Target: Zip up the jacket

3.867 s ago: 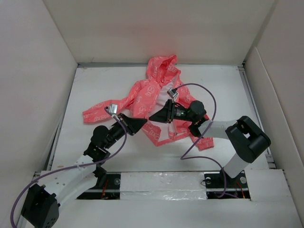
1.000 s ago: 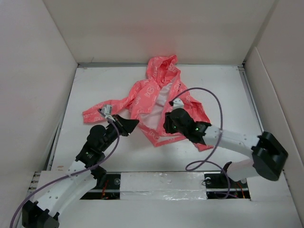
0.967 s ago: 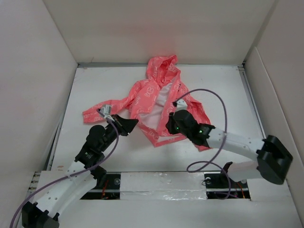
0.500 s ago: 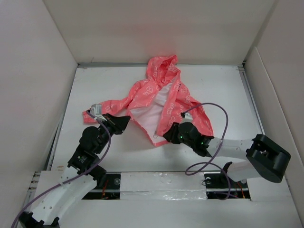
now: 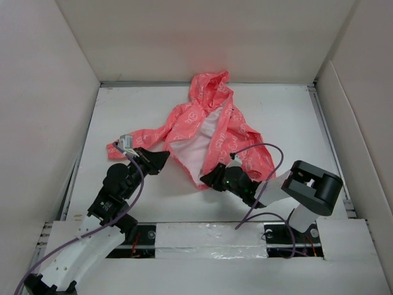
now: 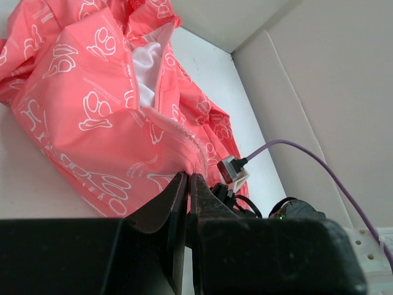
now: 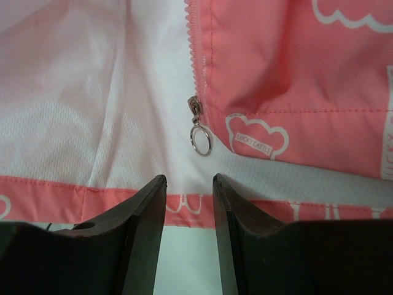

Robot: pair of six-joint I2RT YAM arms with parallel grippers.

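A coral-pink jacket [image 5: 184, 126] with a pale white print is lying unzipped in the middle of the white table [image 5: 123, 104]. Its hood [image 5: 212, 83] is pointing to 12 o'clock. One sleeve [image 5: 132, 140] is reaching toward 8 o'clock and the other sleeve [image 5: 259, 158] is trailing toward 5 o'clock. The two front panels are spreading apart, and the white mesh lining [image 5: 195, 144] is showing between them down to the hem.

At the jacket's 8 o'clock side, the left tool [image 5: 161, 161] is hovering well above the table with its fingers pressed together, as the left wrist view shows. At 6 o'clock, the right tool [image 7: 188, 179] is hovering over the hem with its fingers apart. Just beyond them, toward 12 o'clock, the zipper slider [image 7: 194, 109] is sitting low on a row of teeth with its ring pull [image 7: 199, 141] hanging free over the lining. A white cloud-shaped print [image 7: 256, 138] is showing on the pink panel at the slider's 3 o'clock.
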